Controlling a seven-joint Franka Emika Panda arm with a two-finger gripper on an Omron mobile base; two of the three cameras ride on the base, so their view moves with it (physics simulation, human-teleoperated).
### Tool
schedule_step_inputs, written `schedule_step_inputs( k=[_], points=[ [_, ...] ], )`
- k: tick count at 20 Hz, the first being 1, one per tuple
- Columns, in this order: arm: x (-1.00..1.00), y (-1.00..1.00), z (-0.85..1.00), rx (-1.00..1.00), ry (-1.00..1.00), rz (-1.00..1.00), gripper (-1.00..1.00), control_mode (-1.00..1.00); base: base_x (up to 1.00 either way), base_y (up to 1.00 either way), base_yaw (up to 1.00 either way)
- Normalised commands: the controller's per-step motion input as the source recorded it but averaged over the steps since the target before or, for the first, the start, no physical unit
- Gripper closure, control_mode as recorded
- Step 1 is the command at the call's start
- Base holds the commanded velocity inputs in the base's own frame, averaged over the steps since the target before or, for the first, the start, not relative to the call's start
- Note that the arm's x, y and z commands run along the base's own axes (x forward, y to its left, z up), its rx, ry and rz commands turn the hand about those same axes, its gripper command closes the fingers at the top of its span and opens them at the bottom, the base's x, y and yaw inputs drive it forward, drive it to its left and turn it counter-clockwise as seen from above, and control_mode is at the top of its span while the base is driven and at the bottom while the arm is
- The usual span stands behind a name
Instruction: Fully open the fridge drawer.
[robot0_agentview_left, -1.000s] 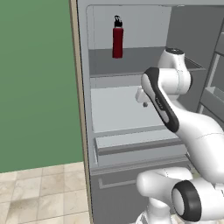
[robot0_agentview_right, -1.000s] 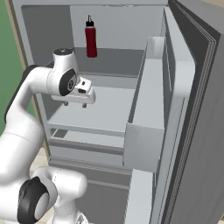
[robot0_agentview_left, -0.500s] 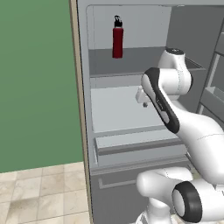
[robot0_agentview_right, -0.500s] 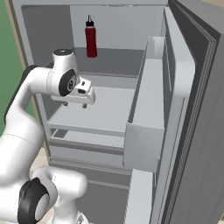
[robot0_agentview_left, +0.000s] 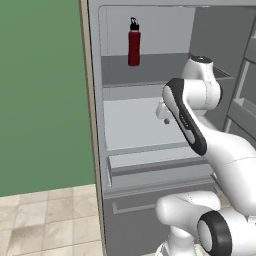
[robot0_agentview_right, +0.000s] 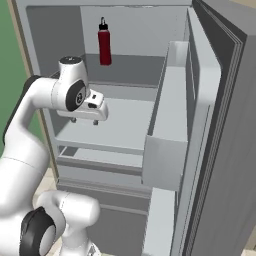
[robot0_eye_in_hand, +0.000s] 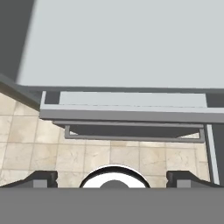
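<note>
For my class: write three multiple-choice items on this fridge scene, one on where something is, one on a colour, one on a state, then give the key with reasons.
1. Where does the bottle stand?
A. upper shelf
B. in the drawer
C. on the floor

2. What colour is the bottle's body?
A. blue
B. red
C. yellow

3. How is the fridge door?
A. shut
B. removed
C. swung open

Key: 1 A, it stands on the upper shelf, above the gripper. 2 B, its body is red under a black cap. 3 C, the door stands open at the right and the fridge drawer shows inside.
</note>
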Motion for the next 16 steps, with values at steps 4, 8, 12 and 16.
schedule_step_inputs(
  k=[4,8,12,16],
  points=[
    [0.00,0.00,0.00,0.00,0.00,0.00,-1.00,1.00,-0.26,0.00,0.00],
    [0.00,0.00,0.00,0.00,0.00,0.00,-1.00,1.00,-0.46,-0.03,0.00],
    [0.00,0.00,0.00,0.00,0.00,0.00,-1.00,1.00,-0.50,-0.05,0.00],
    [0.00,0.00,0.00,0.00,0.00,0.00,-1.00,1.00,-0.18,0.00,0.00]
  ],
)
